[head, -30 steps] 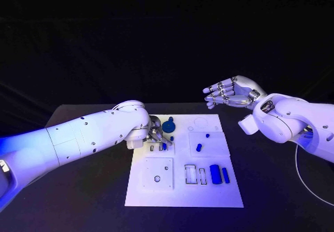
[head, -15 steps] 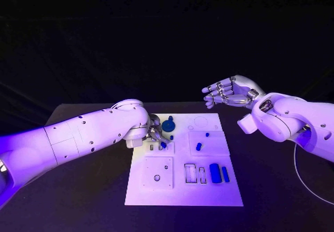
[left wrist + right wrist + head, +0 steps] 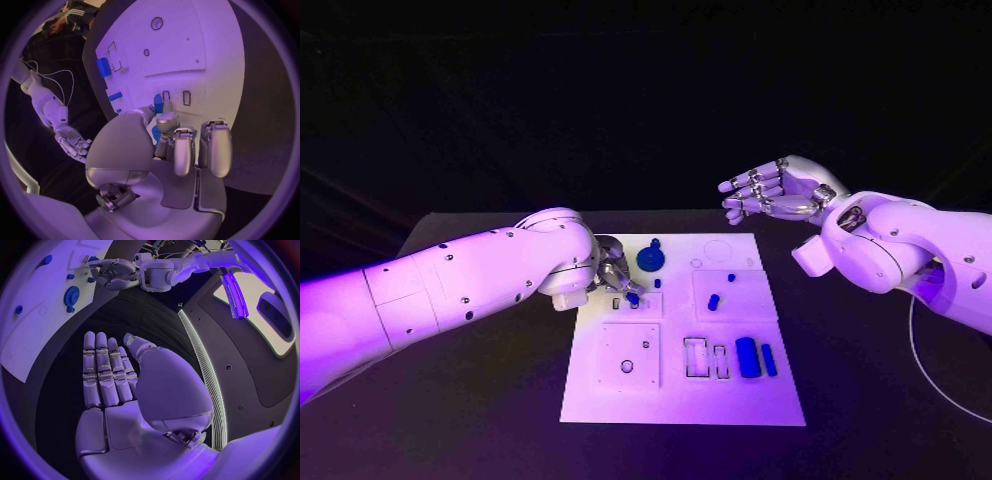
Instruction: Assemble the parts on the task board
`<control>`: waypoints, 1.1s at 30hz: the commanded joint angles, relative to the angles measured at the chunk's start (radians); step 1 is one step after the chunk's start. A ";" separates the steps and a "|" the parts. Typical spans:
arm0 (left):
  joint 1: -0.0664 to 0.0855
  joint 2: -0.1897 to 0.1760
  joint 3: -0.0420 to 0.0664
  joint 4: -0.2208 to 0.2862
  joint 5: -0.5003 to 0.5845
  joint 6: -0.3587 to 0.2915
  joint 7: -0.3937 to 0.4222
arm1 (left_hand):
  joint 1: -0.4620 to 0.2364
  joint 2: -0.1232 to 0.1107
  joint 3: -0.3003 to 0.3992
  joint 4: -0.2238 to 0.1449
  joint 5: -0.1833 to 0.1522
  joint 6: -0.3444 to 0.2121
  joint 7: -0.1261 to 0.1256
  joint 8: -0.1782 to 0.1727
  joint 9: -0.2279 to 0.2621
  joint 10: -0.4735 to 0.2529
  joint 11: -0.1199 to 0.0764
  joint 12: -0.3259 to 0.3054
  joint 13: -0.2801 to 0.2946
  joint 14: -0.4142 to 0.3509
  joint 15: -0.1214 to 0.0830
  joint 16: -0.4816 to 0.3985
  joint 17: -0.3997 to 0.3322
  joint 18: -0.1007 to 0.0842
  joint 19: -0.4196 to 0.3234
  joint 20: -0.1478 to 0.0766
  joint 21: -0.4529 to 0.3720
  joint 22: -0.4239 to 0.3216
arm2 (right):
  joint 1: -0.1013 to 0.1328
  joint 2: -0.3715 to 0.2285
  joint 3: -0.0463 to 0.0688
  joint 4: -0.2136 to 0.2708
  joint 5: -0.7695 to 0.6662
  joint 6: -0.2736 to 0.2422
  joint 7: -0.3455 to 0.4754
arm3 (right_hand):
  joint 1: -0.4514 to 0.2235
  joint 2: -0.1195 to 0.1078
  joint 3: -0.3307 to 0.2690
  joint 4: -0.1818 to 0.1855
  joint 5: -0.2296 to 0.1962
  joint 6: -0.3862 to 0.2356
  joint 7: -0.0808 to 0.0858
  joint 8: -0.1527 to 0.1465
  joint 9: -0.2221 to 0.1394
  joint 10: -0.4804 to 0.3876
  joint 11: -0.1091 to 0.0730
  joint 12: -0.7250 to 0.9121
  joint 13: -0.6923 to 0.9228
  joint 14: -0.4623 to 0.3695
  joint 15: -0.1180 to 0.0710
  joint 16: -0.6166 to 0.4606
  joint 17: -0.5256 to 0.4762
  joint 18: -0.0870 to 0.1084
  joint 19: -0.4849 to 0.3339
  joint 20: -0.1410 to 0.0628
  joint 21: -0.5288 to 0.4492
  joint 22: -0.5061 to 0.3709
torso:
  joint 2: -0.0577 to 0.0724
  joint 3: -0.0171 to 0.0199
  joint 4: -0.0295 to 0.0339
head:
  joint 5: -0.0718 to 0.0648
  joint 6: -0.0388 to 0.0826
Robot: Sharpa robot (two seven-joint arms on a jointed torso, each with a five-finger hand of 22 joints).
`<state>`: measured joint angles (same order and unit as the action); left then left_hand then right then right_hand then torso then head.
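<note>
Left hand: silver left hand point(image 3: 616, 272) rests at the task board's 10 o'clock corner, fingertips point(image 3: 164, 121) pinching a small blue peg point(image 3: 158, 104) over narrow slots.
Task board: flat white rectangular task board point(image 3: 678, 405) at the centre of the matte black table point(image 3: 473, 400); raised square panels and cut-out slots.
Parts: glossy blue plastic; one round gear point(image 3: 651, 259) at 12 o'clock, one large rounded block point(image 3: 746, 359) with one slimmer bar point(image 3: 767, 361) at 4 o'clock, one short pill point(image 3: 713, 302) near the middle.
Right hand: right hand point(image 3: 779, 190) raised off the board at 1 o'clock, fingers side by side and loosely curled, holding nothing.
</note>
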<state>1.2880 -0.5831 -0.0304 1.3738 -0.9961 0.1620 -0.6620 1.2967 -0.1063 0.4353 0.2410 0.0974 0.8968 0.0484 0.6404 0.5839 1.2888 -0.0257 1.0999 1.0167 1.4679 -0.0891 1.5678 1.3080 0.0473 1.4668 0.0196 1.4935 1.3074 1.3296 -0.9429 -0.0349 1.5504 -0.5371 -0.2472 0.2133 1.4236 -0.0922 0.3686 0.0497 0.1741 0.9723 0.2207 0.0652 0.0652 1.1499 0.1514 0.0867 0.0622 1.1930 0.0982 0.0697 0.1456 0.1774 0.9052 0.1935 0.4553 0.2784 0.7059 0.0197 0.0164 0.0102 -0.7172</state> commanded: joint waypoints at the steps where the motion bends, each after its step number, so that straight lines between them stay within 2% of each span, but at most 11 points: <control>1: -0.012 -0.018 0.000 0.030 -0.009 -0.119 0.028 | -0.006 -0.007 0.187 -0.178 -0.004 0.004 -0.002 0.007 0.002 0.008 -0.001 0.005 0.003 0.103 0.004 0.003 0.263 -0.020 0.052 0.006 0.002 0.157 | -0.002 0.001 0.000 -0.001 -0.001 0.020 0.008 | -0.011 0.000 -0.002 -0.003 0.006 -0.004 0.001 -0.002 -0.001 -0.006 0.000 -0.004 -0.001 -0.003 0.004 -0.004 -0.001 -0.001 -0.001 0.005 -0.007 -0.001 | 0.000 0.0003 0.0027 | 0.000 -0.002; 8: -0.046 -0.050 0.000 0.077 -0.089 -0.254 0.061 | -0.016 -0.019 0.212 -0.187 -0.004 0.008 -0.004 0.009 0.007 0.017 -0.003 0.013 0.012 0.103 0.002 0.003 0.263 -0.022 0.055 0.005 0.006 0.163 | -0.002 -0.004 -0.001 -0.001 0.002 0.020 0.011 | -0.017 0.001 -0.003 -0.001 0.006 -0.005 0.001 -0.002 0.000 -0.007 0.000 -0.004 -0.001 -0.003 0.004 -0.004 -0.003 0.000 0.000 0.006 -0.010 -0.003 | -0.002 0.0000 0.0082 | 0.000 -0.005; 11: -0.067 -0.059 0.000 0.091 -0.137 -0.320 0.079 | -0.021 -0.025 0.223 -0.190 -0.004 0.011 -0.005 0.010 0.010 0.023 -0.004 0.019 0.018 0.103 0.001 0.003 0.263 -0.023 0.059 0.004 0.011 0.170 | -0.002 -0.005 -0.001 -0.001 0.002 0.021 0.012 | -0.020 0.001 -0.003 0.000 0.006 -0.006 0.001 -0.002 0.000 -0.007 0.000 -0.004 -0.001 -0.003 0.004 -0.004 -0.003 0.000 0.000 0.007 -0.012 -0.004 | -0.003 -0.0001 0.0109 | -0.001 -0.007; 20: -0.115 -0.076 0.000 0.119 -0.230 -0.482 0.133 | -0.031 -0.041 0.252 -0.197 -0.004 0.019 -0.008 0.013 0.014 0.038 -0.007 0.034 0.034 0.103 -0.001 0.003 0.263 -0.028 0.068 0.001 0.024 0.189 | -0.003 -0.009 -0.002 -0.001 0.003 0.022 0.014 | -0.024 0.001 -0.004 0.001 0.007 -0.006 0.001 -0.002 0.000 -0.008 0.001 -0.004 -0.001 -0.004 0.005 -0.005 -0.005 0.000 0.001 0.008 -0.015 -0.006 | -0.002 0.0002 0.0086 | 0.002 -0.007; 23: -0.123 -0.081 0.000 0.129 -0.240 -0.493 0.137 | -0.032 -0.041 0.253 -0.197 -0.004 0.019 -0.008 0.013 0.014 0.038 -0.007 0.034 0.035 0.103 -0.002 0.003 0.263 -0.028 0.069 0.001 0.025 0.190 | -0.003 -0.009 -0.002 -0.001 0.004 0.022 0.015 | -0.024 0.001 -0.004 0.001 0.007 -0.007 0.001 -0.002 0.000 -0.008 0.001 -0.004 -0.001 -0.004 0.005 -0.005 -0.005 0.000 0.001 0.008 -0.015 -0.006 | -0.001 0.0007 0.0077 | 0.003 -0.008; 33: -0.137 -0.090 0.000 0.148 -0.249 -0.444 0.109 | -0.034 -0.044 0.258 -0.198 -0.004 0.021 -0.008 0.013 0.015 0.039 -0.008 0.035 0.034 0.103 -0.002 0.003 0.263 -0.029 0.070 0.001 0.026 0.191 | -0.004 -0.010 -0.003 -0.002 0.005 0.026 0.017 | -0.029 0.003 -0.005 0.002 0.007 -0.008 0.001 -0.002 0.000 -0.010 0.001 -0.004 -0.001 -0.004 0.006 -0.005 -0.006 0.001 0.001 0.009 -0.018 -0.009 | -0.001 0.0010 0.0080 | 0.003 -0.012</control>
<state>1.1517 -0.6736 -0.0310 1.5179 -1.2221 -0.2872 -0.5552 1.2571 -0.1453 0.5052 0.2290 0.0936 0.9147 0.0443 0.6496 0.5975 1.3188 -0.0341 1.1310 1.0502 1.4677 -0.0891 1.5678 1.3076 0.0315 1.4668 0.0197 1.5141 1.3079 1.3268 -0.9531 -0.0376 1.5488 -0.5333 -0.2389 0.2176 1.4025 -0.0895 0.3686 0.0498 0.1780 0.9718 0.2211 0.0652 0.0652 1.1464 0.1550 0.0867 0.0623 1.1931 0.0982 0.0698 0.1411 0.1774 0.9052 0.1934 0.4409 0.2706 0.7050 0.0202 0.0240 0.0136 -0.7286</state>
